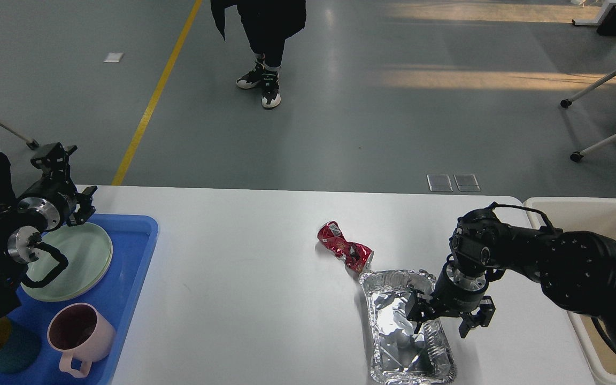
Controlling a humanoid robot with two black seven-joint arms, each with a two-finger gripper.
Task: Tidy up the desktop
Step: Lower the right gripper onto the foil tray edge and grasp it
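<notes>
My right end effector point(446, 316) is spread wide over the right rim of the crinkled silver foil tray point(407, 336), one finger inside, one outside. A crumpled red wrapper point(345, 251) touches the tray's far corner. Both lie on the big white counter point(244, 278). My left end effector point(53, 156) hangs above the blue plastic tray point(131, 267); I cannot tell its grip.

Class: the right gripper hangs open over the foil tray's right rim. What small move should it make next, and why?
Probably lower a little and close on the rim. The right gripper is open, its fingers either side of the foil tray's right edge, not yet gripping. The tray and a crumpled red wrapper are litter on the desktop, and the cream bin stands to the right.
</notes>
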